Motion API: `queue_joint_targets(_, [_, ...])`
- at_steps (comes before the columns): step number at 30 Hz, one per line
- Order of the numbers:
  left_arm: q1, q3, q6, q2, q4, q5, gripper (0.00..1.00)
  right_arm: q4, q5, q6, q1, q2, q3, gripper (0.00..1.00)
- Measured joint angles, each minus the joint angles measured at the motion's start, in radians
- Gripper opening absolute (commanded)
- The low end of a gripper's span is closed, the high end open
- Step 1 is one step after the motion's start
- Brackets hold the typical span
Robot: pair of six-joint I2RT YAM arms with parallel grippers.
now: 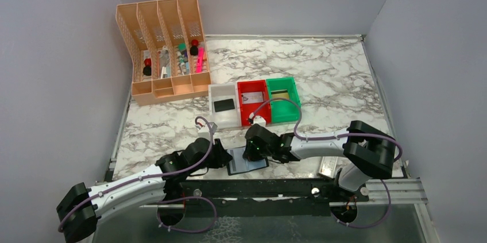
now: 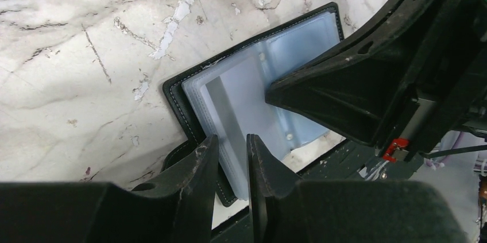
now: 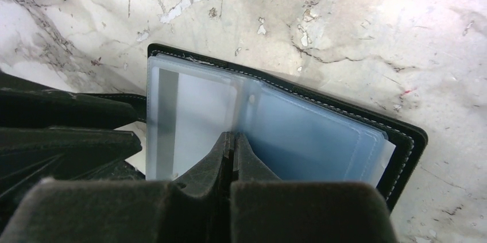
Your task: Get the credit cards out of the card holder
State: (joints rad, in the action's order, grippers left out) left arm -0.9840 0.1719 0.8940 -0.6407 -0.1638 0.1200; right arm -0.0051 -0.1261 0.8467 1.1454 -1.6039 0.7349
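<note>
Pinning the open card holder [image 1: 247,161] flat on the table [image 1: 333,82], apparently, the right gripper [image 3: 232,137], pressed together, bears on its middle so the left gripper [image 2: 231,139], narrowly parted astride its left pocket edge, can reach the pale card [image 3: 195,116] inside; actual pinch unclear.

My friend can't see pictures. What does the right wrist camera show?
An open black card holder with clear bluish pockets lies on a marble table. The right arm's fingers, shut together, rest their tips on the pockets near the middle fold. The left arm's black fingers reach in from the left edge.
</note>
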Motion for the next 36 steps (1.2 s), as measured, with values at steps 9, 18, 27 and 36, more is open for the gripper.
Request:
queue_joint_targets(9, [0.000, 0.005, -0.006, 0.008, 0.000, -0.011, 0.30, -0.011, -0.035, 0.019, 0.001, 0.003, 0.000, 0.01])
queue_joint_targets(18, [0.000, 0.013, -0.019, -0.053, 0.021, -0.042, 0.30, -0.007, -0.042, 0.031, 0.001, 0.005, -0.006, 0.01])
queue_joint_targets(27, [0.000, 0.017, -0.019, -0.093, 0.028, -0.049, 0.30, 0.002, -0.042, 0.036, 0.001, 0.008, -0.013, 0.01])
queue_joint_targets(36, [-0.013, 0.020, -0.021, -0.077, 0.034, -0.056, 0.29, 0.013, -0.042, 0.036, 0.001, 0.010, -0.020, 0.01])
